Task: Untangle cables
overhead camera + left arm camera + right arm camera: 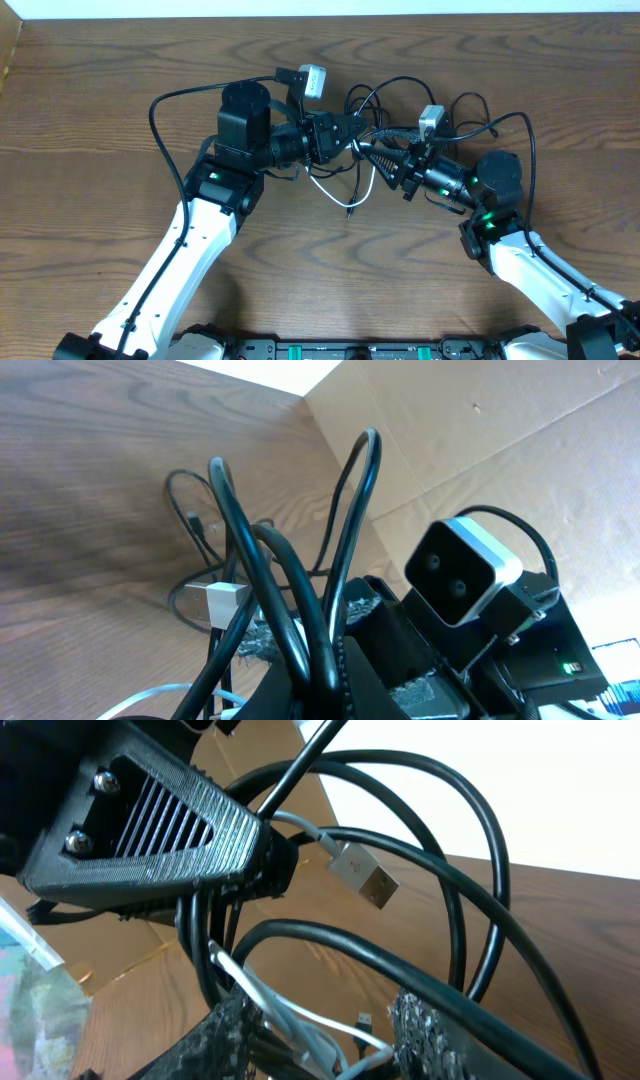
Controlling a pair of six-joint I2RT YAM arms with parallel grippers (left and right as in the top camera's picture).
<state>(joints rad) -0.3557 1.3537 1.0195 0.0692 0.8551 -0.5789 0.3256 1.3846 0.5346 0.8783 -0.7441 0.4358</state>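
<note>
The cables lie bunched at the table's middle between my two grippers. My left gripper (352,138) (325,682) is shut on black cables (352,510), which loop up out of its jaws. Facing it a short way off, my right gripper (385,162) (330,1042) is open. Strands of the white cable (335,190) (300,1020) run through the gap between its fingers (235,1030), and a thick black cable (440,998) crosses over the right finger. A silver USB plug (365,875) hangs next to the left gripper. More black loops (398,83) spread behind both grippers.
A cardboard wall (480,450) stands along the table's left side, with the table's far edge beyond the tangle. The right arm's wrist camera (460,572) sits close to the left gripper. A small black plug (363,1019) rests on the wood under the right gripper.
</note>
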